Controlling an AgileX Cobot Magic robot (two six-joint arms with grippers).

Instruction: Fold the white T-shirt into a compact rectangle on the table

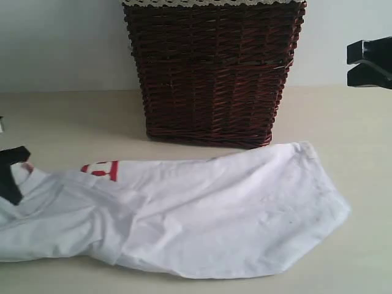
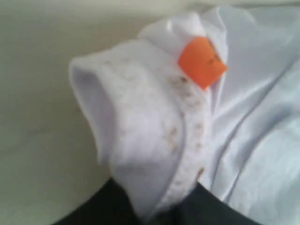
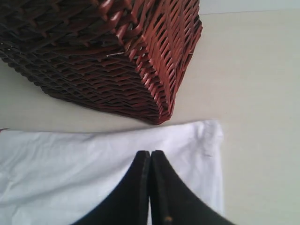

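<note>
Left gripper clenched on the white T-shirt, at 9 o'clock. Right gripper was pressed shut, empty, raised at 2 o'clock. Wicker basket stood at 12.

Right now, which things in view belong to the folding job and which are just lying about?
Job: white T-shirt; table; left gripper, shut on the shirt's neckband; right gripper, shut and empty.
Lying about: dark wicker basket with lace trim, standing behind the shirt.
</note>
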